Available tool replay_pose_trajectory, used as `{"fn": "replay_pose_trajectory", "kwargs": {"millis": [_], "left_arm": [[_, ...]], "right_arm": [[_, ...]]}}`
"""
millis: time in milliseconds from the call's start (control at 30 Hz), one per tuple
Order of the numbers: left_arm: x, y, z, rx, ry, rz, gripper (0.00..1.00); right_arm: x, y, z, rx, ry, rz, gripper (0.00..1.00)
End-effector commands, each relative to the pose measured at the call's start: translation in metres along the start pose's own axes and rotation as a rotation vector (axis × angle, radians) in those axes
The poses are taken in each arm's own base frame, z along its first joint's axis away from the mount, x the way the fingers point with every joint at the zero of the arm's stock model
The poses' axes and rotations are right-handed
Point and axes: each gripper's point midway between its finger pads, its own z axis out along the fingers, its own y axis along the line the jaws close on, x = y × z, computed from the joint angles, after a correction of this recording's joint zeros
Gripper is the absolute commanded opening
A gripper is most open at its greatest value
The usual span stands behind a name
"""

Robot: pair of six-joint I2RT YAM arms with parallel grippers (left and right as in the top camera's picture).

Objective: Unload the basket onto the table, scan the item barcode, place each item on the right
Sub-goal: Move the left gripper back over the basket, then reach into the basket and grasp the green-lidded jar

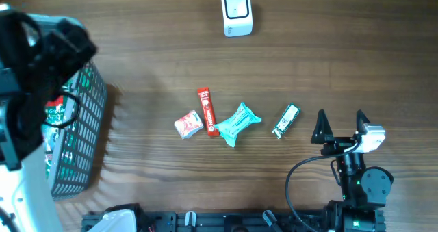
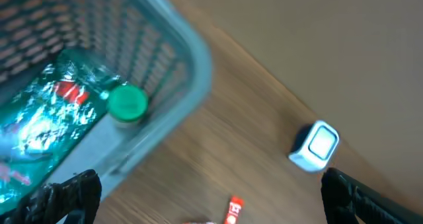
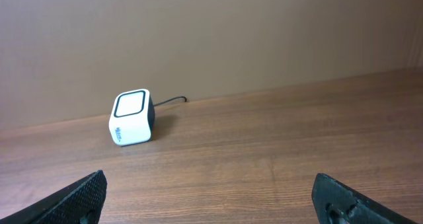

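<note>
the left gripper [image 2: 210, 184] stands wide open, its two dark fingers [image 2: 66, 196] at the bottom corners of the wrist view with nothing between them. it hangs over the rim of the grey basket [image 2: 192, 65], far to the left of the white scanner [image 1: 237, 11]. inside the basket lies a shiny teal bag [image 2: 46, 118] with a green round cap [image 2: 127, 102]. the right gripper [image 1: 340, 116] is also spread wide and empty, touching nothing. it sits on the near side of the scanner and to its right, facing it across bare wood.

four small items lie in a row on the table [image 1: 137, 54], on the near side of the scanner: a red and white packet [image 1: 187, 124], a red stick [image 1: 207, 111], a teal pouch [image 1: 238, 123] touching the stick's lower end, and a green and white bar [image 1: 287, 120] apart from them, nearest the right gripper. open wood lies between the scanner and the row, and between the row and the basket. the scanner stands close to the table's far edge, its cable [image 3: 170, 101] running off behind it.
</note>
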Motion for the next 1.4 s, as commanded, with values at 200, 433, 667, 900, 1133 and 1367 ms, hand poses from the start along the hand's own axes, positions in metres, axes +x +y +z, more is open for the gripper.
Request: {"fn": "replay_pose_trajectory", "kwargs": {"millis": [200,433,667,900,1133,1367], "left_arm": [[-0.038,0.101,0.081,-0.191,0.124,-0.371,1.0],[-0.015,0.133,0.169,-0.243,0.336,-0.131,1.0],[0.021,0.162,0.235,-0.227,0.396,-0.002,1.0],[0.07,0.168,0.275,-0.091,0.442,0.114,1.0],[0.079,0.168,0.292,-0.042,0.398,0.128,1.0],[0.084,0.153,0.291,0.063,0.418,0.161,1.0]], "right_arm": [[-0.002,0.001,0.0,0.0,-0.009,-0.02,1.0],[-0.002,0.001,0.0,0.0,-0.009,-0.02,1.0],[-0.002,0.001,0.0,0.0,-0.009,-0.019,1.0],[-0.002,0.001,0.0,0.0,-0.009,-0.02,1.0],[-0.002,0.001,0.0,0.0,-0.009,-0.02,1.0],[-0.002,0.001,0.0,0.0,-0.009,-0.019,1.0]]}}
